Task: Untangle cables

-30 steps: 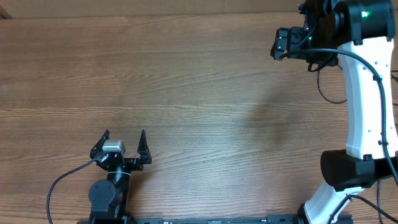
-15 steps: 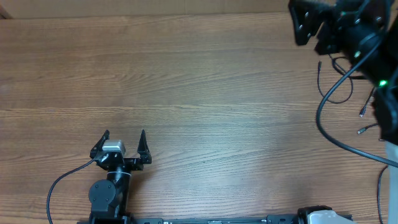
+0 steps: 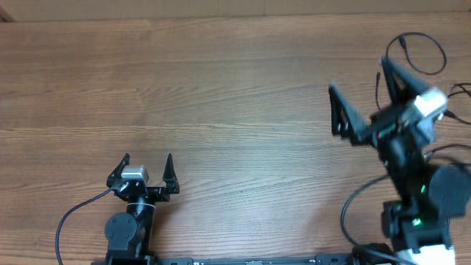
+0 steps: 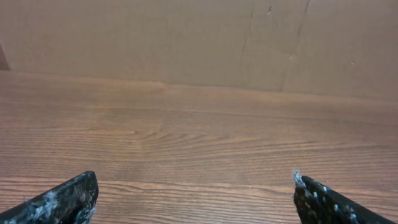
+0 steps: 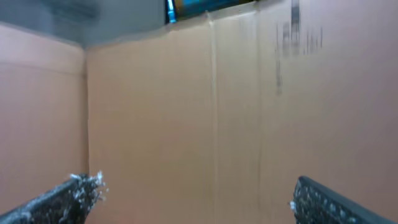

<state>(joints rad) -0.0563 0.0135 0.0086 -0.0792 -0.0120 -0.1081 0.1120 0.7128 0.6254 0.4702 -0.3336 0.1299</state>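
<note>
Thin black cables [image 3: 421,50] lie at the far right of the wooden table in the overhead view, partly hidden behind my right arm; a loop shows near the top right and strands run off the right edge [image 3: 460,90]. My right gripper [image 3: 360,92] is open and empty, raised and blurred, just left of the cables. Its wrist view shows only cardboard wall between open fingers [image 5: 196,196]. My left gripper [image 3: 146,163] is open and empty at the front left, far from the cables; its wrist view shows bare table between the fingers [image 4: 193,193].
A cardboard wall [image 4: 186,37] stands along the table's far edge. The table [image 3: 221,96] is brown wood grain. The left arm's thick black cable [image 3: 73,213] curves at the front left. The right arm's base [image 3: 416,228] is at the front right.
My right arm has swung back from the far right corner toward the front and now points left and up, uncovering the cables. The left arm has not moved.
</note>
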